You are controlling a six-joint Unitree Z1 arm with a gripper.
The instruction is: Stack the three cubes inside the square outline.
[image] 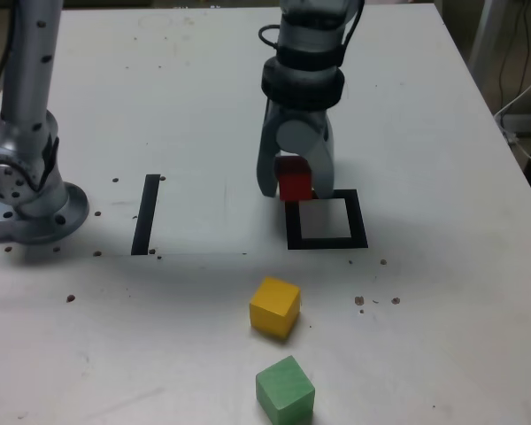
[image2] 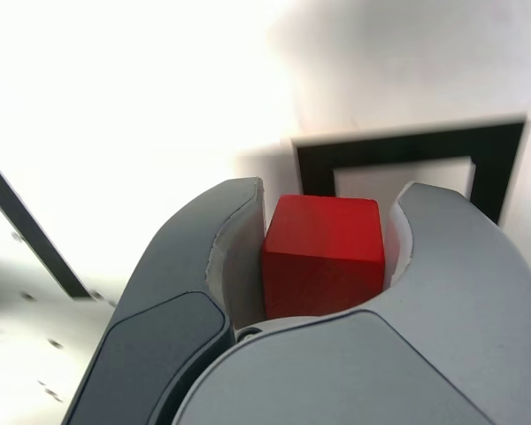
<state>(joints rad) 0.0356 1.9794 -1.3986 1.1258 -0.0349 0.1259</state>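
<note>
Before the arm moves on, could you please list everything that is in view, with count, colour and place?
red cube: one, red, between the fingers of the end effector
square outline: one, black with white centre, on the table beside the red cube in the exterior view
yellow cube: one, yellow, on the table, nearer the camera than the outline
green cube: one, green, at the exterior view's bottom edge
black strip: one, black, left of the outline in the exterior view
table: one, white, under everything
cables: several, at the exterior view's right edge
end effector: one, grey, closed on the red cube
</note>
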